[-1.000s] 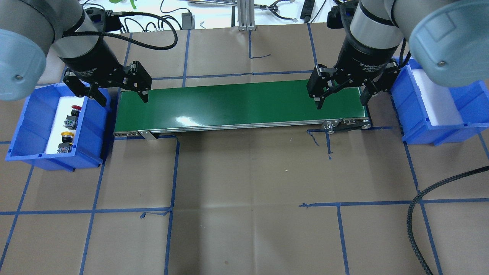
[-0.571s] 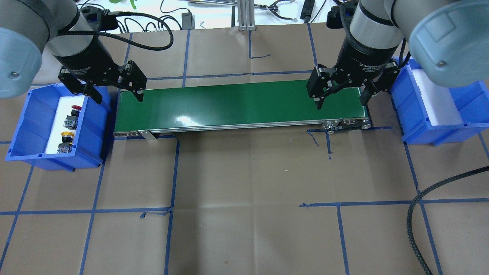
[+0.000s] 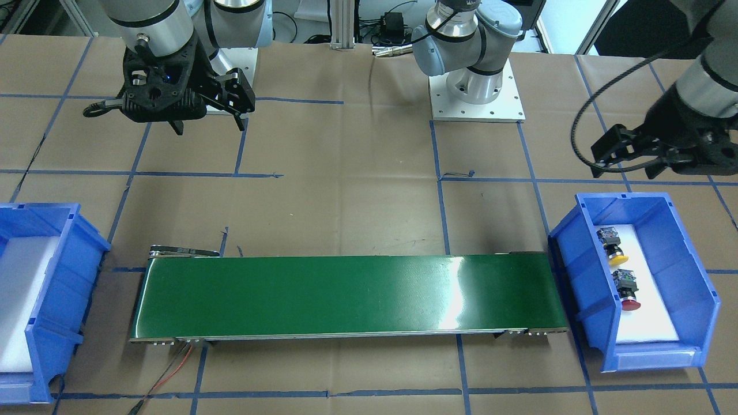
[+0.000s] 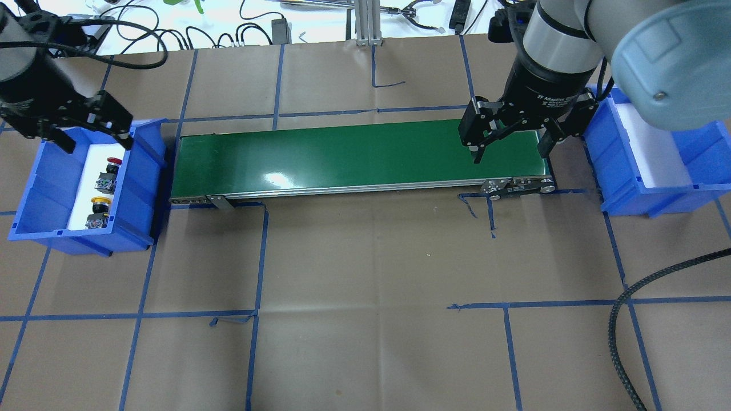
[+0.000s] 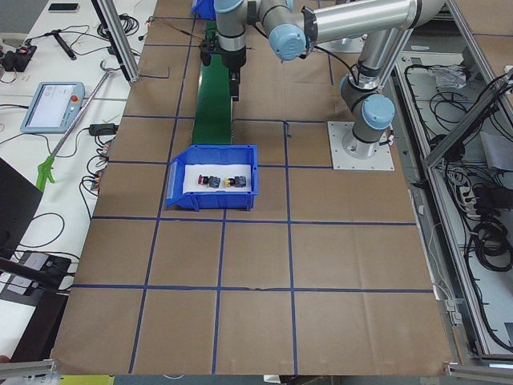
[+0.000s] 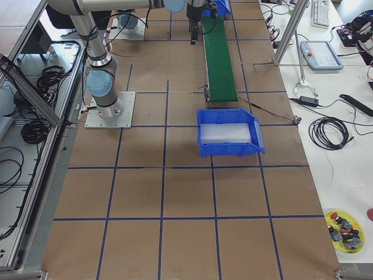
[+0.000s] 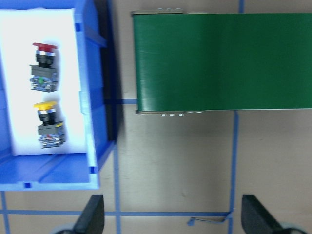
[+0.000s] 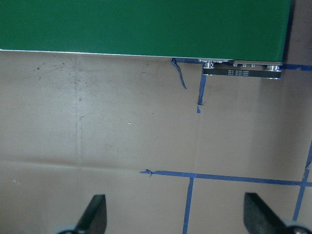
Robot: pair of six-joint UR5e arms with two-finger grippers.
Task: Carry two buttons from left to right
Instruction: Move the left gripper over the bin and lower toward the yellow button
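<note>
Brown-papered surface [image 4: 365,257] carries a green conveyor belt [image 4: 354,157] between two blue bins. The red button [image 4: 109,171] and yellow button [image 4: 98,214] lie in the bin [image 4: 34,188] off the belt's left end. My left gripper [image 4: 97,145] hangs spread wide high beside that bin, I judge to descend on one; my right gripper [image 4: 509,155] hovers spread over bare surface on my side of the belt, ready to receive

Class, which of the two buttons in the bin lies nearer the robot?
The yellow-capped button; the red-capped button lies beyond it, farther from the robot.
</note>
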